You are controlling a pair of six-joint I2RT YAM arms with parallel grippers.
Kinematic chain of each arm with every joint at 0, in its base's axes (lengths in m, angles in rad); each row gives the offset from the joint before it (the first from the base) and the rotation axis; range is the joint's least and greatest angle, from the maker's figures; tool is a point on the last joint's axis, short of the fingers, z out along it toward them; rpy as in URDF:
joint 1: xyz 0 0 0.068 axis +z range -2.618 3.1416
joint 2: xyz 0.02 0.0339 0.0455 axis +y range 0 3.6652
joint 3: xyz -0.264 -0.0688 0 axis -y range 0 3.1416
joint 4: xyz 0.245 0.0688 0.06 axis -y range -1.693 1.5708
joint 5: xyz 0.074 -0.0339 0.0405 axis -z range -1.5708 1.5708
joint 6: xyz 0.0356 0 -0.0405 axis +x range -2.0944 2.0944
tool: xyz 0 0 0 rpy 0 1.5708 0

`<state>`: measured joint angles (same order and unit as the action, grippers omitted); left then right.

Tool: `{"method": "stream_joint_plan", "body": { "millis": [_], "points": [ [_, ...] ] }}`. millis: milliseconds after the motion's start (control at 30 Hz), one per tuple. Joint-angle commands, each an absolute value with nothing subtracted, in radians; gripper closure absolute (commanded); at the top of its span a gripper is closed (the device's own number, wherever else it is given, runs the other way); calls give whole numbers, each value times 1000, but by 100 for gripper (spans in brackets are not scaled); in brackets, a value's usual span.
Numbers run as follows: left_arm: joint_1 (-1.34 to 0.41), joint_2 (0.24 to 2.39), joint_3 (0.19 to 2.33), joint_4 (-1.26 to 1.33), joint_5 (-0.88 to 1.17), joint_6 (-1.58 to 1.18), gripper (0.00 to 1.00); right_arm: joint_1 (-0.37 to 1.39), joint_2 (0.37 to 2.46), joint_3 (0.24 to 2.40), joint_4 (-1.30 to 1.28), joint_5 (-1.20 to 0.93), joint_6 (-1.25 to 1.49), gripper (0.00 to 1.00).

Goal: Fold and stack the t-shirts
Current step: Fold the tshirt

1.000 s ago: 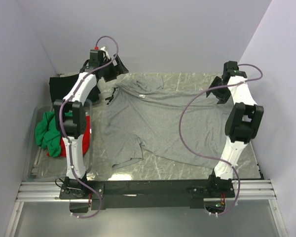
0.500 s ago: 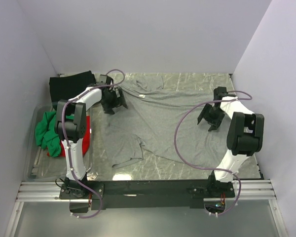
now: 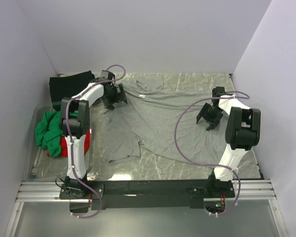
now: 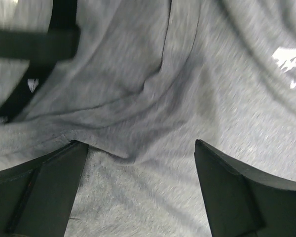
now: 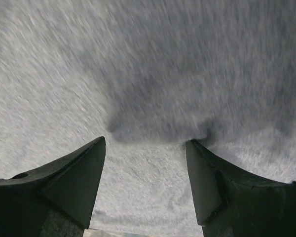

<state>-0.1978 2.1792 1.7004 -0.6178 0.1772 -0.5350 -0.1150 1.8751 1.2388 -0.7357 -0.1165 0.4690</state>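
The large heather-grey t-shirt lies spread and wrinkled across the table. My left gripper is low over its far left part, open and empty. In the left wrist view grey cloth lies between the jaws, with the dark inner collar and the white logo above them. My right gripper is low over the shirt's right side, open, with only grey cloth between the jaws. A black shirt, a green one and a red one sit at the left.
A clear plastic bin at the left edge holds the green and red shirts. Walls close in the table at the back and on both sides. A metal rail with the arm bases runs along the near edge.
Both arms came down from a raised pose onto the grey shirt. The shirt's far left part still lies on the table, and the near left sleeve has shifted.
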Motion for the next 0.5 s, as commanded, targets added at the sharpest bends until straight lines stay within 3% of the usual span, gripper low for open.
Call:
{"method": "stream_joint_plan", "body": {
  "millis": [0,267,467],
  "points": [
    [-196,2264,1759,-635,133,-526,4,-115,1945,1301,-726,-91,483,27],
    [-193,2394,1904,-591,156,-526,3,-127,2091,1504,-811,-22,485,27],
    [-189,2522,2127,-581,181,-514,4,-146,2227,1734,-913,23,482,27]
  ]
}}
